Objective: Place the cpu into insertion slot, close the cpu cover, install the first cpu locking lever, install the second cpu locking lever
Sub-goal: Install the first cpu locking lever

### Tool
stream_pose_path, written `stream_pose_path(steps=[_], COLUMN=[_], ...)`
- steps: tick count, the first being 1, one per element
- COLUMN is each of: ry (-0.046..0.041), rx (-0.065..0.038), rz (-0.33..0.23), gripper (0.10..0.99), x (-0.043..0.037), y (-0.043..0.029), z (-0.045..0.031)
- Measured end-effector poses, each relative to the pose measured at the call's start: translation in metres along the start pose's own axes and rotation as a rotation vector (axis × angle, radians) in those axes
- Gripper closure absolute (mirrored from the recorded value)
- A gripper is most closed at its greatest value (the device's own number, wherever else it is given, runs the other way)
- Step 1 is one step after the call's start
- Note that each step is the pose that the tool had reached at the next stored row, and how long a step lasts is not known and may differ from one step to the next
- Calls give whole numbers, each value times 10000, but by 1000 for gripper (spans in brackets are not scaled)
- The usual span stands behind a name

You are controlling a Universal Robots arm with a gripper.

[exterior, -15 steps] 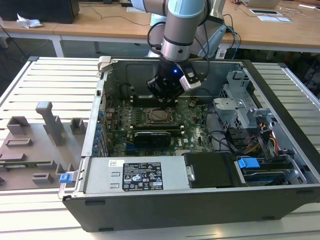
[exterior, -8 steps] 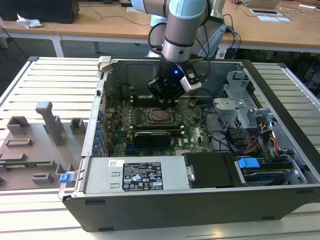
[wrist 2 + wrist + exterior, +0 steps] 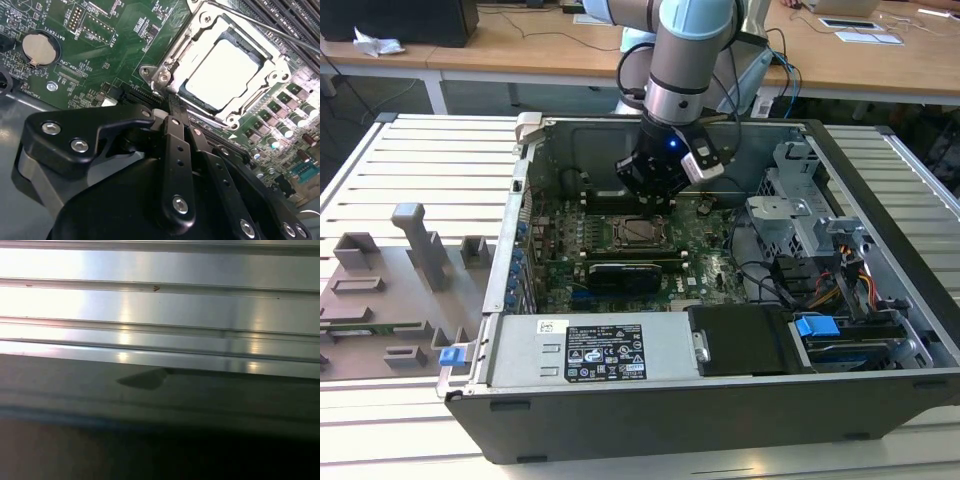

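The cpu (image 3: 225, 70) lies flat in the insertion slot (image 3: 638, 230), its pale silver top showing through the window of the cpu cover (image 3: 197, 30). The cover is folded down over the chip. A thin metal lever rod (image 3: 280, 31) runs along the far side of the socket. In the exterior view my gripper (image 3: 655, 205) hangs just over the back edge of the socket, inside the open computer case. In the second wrist view the gripper (image 3: 172, 107) has its black fingers (image 3: 176, 145) pressed together, tips close to one corner of the socket frame, with nothing seen between them.
A long black expansion card (image 3: 625, 272) sits just in front of the socket, and the power supply (image 3: 600, 350) behind the case's near wall. A metal drive cage (image 3: 790, 215) and cables fill the exterior view's right. Grey fixture blocks (image 3: 410, 240) stand on the slatted table.
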State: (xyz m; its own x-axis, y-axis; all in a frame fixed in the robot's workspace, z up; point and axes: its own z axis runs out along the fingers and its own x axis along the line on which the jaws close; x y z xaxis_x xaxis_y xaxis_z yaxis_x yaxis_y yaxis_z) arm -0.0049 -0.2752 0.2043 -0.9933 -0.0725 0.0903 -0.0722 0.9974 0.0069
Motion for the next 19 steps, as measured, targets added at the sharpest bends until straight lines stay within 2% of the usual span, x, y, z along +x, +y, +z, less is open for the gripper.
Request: stream_pose_path(steps=[3, 12, 17, 19], ry=[-1, -1, 0, -1], rx=[-1, 0, 1, -1], rz=[1, 1, 1, 1], gripper=[980, 980, 980, 980], x=[5, 22, 24, 27], y=[-42, -276, -280, -279], z=[-24, -24, -36, -76])
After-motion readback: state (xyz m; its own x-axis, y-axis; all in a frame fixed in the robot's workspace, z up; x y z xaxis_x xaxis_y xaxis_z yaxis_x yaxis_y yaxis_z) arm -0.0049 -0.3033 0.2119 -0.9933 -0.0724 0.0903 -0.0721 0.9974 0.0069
